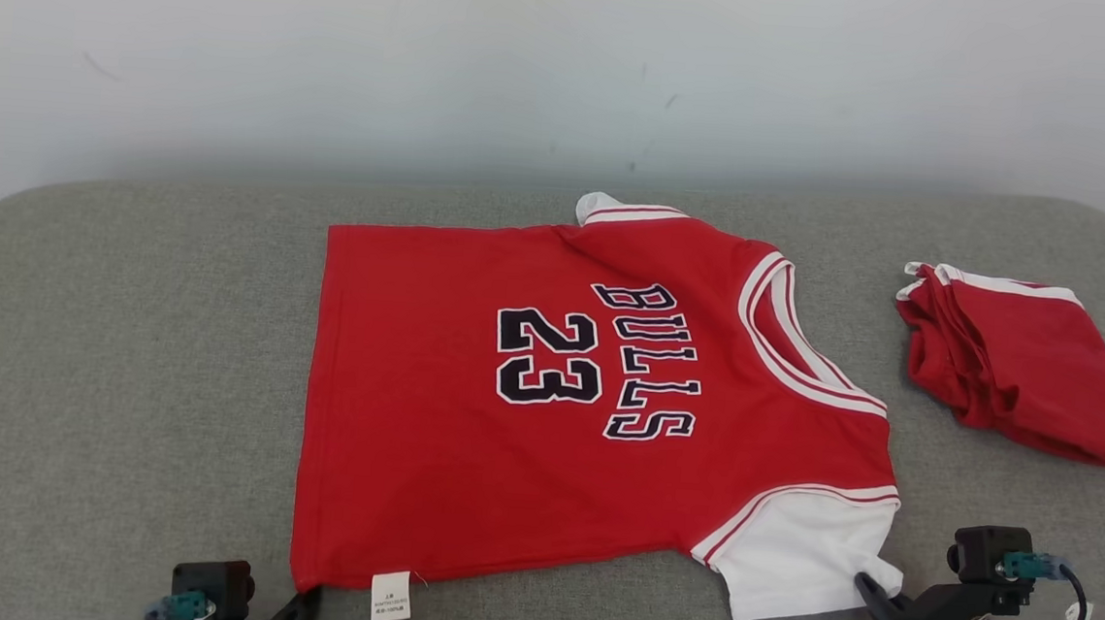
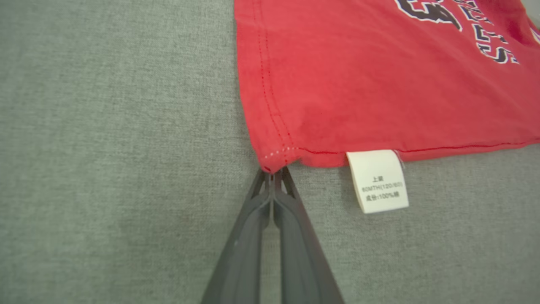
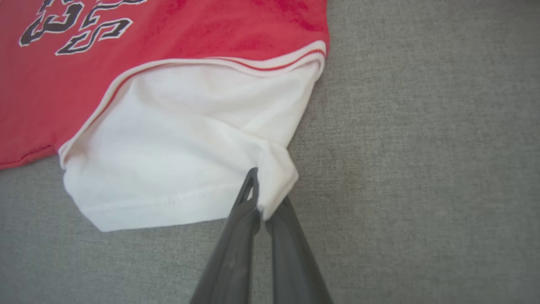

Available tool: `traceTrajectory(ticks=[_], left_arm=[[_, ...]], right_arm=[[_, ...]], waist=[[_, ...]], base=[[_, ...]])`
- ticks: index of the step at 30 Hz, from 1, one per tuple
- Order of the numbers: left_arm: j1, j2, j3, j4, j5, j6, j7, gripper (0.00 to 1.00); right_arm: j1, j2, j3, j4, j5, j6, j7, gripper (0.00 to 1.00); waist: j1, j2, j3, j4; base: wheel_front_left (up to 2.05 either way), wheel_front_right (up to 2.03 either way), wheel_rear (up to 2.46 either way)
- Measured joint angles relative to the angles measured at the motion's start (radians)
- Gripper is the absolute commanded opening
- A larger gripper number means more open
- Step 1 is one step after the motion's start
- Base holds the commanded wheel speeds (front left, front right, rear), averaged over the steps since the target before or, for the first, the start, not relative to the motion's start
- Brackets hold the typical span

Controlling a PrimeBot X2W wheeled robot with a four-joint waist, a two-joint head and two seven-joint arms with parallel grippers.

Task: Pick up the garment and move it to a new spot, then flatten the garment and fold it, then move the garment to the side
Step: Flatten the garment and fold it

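Note:
The garment (image 1: 525,425) is a red jersey with white sleeves and "BULLS 23" in dark letters, lying flat on the grey cushioned surface (image 1: 121,367), neck toward the right. My left gripper (image 1: 306,604) is shut on its near-left hem corner (image 2: 272,162), beside a white care label (image 2: 379,181). My right gripper (image 1: 868,590) is shut on the corner of the near white sleeve (image 3: 190,160), with cloth pinched between its fingers (image 3: 247,207).
A second red garment (image 1: 1015,367), folded into a bundle, lies at the right side of the surface. A pale wall (image 1: 531,65) rises behind the surface's far edge. Grey fabric stretches wide to the left.

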Motion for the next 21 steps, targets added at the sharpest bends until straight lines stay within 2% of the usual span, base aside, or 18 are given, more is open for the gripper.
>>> traceTrajectory(ticks=[21], left_arm=[[-0.002, 0.044, 0.003, -0.102, 0.053, 0.000, 0.018, 0.00]], right_arm=[[0.017, -0.068, -0.028, -0.147, 0.044, -0.009, 0.097, 0.00]], waist=[[0.0000, 0.0000, 0.007, 0.029]], base=[[0.00, 0.00, 0.00]])
